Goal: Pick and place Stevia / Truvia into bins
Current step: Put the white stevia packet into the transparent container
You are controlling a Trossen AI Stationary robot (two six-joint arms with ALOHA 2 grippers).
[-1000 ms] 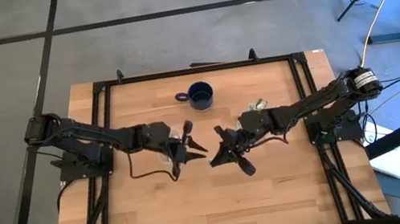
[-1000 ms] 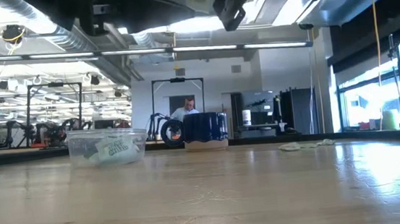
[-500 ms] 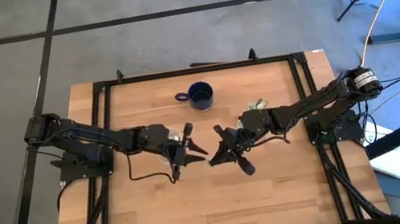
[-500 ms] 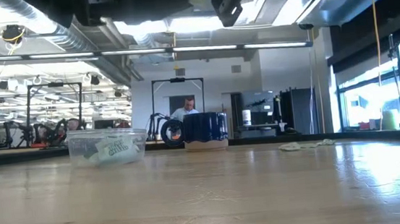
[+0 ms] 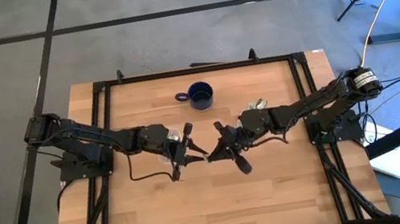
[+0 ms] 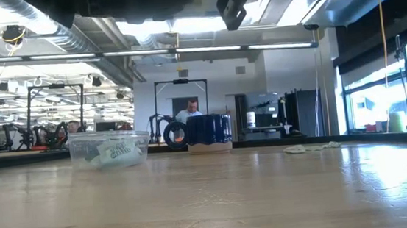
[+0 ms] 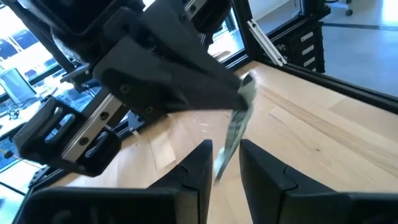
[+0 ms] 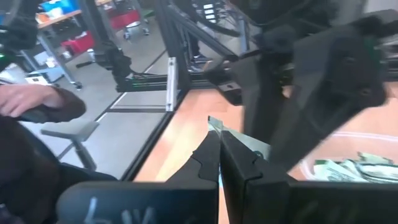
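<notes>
Two dark robot arms meet mid-air over the middle of a wooden table (image 5: 278, 188), tips nearly touching, in what looks like a hand-over of one sachet.

The right gripper (image 8: 219, 138) is pinched shut on a pale green and white sachet (image 8: 239, 142); the packet's corner pokes out just past its closed fingertips. In the left wrist view that same sachet (image 7: 236, 127) hangs from the right arm's fingers and dangles into the gap of the left gripper (image 7: 225, 163), whose jaws stand narrowly apart on either side of it, not yet clamped.

The clear tub (image 6: 109, 149) sits below and just behind the left gripper, w/ several sachets already inside; in the right wrist view its contents show beyond the left arm's fingers. A small pile of loose sachets (image 5: 258, 105) lies on the table beside the right arm's forearm, well behind its gripper. A dark blue mug (image 5: 199, 95) stands farther back, apart from both tools.

Handling, as a judgement: the sachet is very light, thin and floppy, bends under its own weight, prob. slick paper. Best gripped flat across the middle or a firm edge, w/ gentle force; a corner-only pinch may let it slip or curl. Release over the tub should be low, since it could flutter aside.
</notes>
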